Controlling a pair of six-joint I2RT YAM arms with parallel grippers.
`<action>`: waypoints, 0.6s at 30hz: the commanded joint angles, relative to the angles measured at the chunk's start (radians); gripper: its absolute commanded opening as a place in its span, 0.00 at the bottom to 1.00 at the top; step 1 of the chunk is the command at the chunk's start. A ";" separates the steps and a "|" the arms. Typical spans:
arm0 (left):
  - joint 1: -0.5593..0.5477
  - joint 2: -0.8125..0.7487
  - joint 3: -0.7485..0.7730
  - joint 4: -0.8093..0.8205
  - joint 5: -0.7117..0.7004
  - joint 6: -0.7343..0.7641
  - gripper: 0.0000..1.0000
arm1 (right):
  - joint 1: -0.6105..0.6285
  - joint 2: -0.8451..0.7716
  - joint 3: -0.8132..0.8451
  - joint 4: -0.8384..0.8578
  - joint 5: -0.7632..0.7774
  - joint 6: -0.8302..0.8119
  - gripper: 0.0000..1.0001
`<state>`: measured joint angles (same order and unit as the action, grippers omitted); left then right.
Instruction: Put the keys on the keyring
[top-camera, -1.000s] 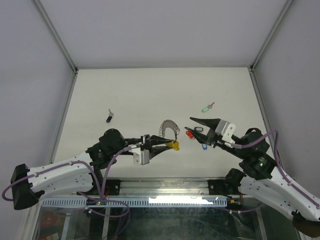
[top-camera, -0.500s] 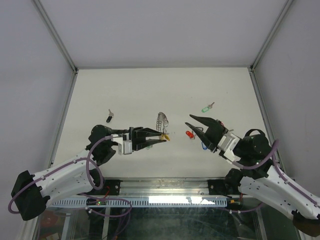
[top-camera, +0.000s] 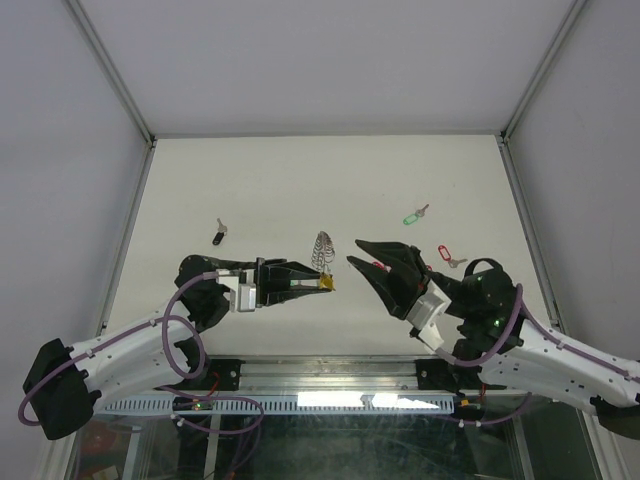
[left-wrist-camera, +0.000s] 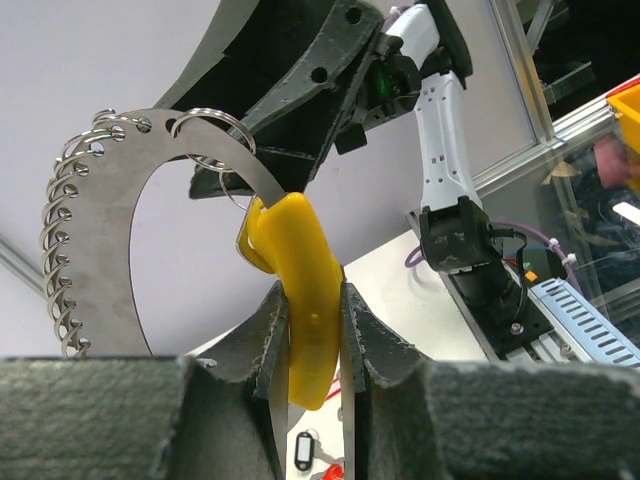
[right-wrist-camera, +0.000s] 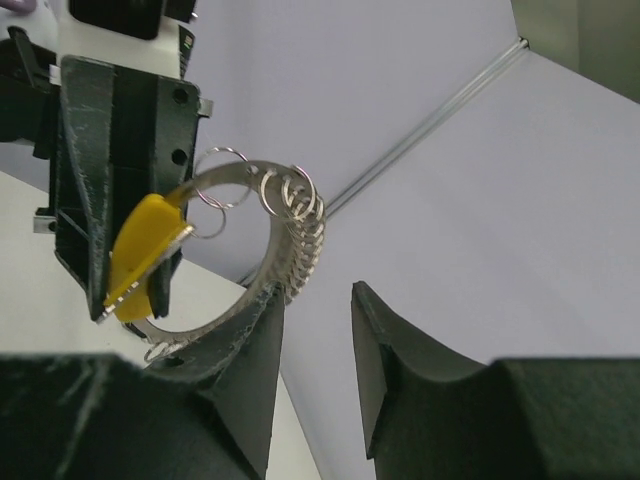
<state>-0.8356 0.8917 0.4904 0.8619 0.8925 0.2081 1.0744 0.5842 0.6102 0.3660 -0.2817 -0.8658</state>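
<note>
Swung inward, the black right gripper (top-camera: 353, 252) now gapes just beside the silvery crescent-shaped metal keyring (top-camera: 322, 250), held upright above the white table (top-camera: 250, 180) by the outstretched left gripper (top-camera: 328, 285), clamped on its yellow segment (left-wrist-camera: 300, 240).

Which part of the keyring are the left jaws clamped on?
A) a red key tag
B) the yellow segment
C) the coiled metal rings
B: in the left wrist view the left jaws press both sides of the yellow segment of the keyring.
</note>
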 joint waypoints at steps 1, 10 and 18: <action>0.011 -0.001 0.011 0.059 0.022 -0.009 0.00 | 0.105 0.027 0.030 0.074 0.114 -0.133 0.37; 0.011 0.003 0.017 0.047 0.025 -0.007 0.00 | 0.196 0.114 0.043 0.184 0.221 -0.182 0.42; 0.011 0.010 0.020 0.040 0.018 0.002 0.00 | 0.206 0.114 0.033 0.253 0.229 -0.176 0.42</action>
<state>-0.8356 0.8970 0.4904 0.8608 0.8967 0.2008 1.2713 0.7078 0.6117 0.5129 -0.0795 -1.0241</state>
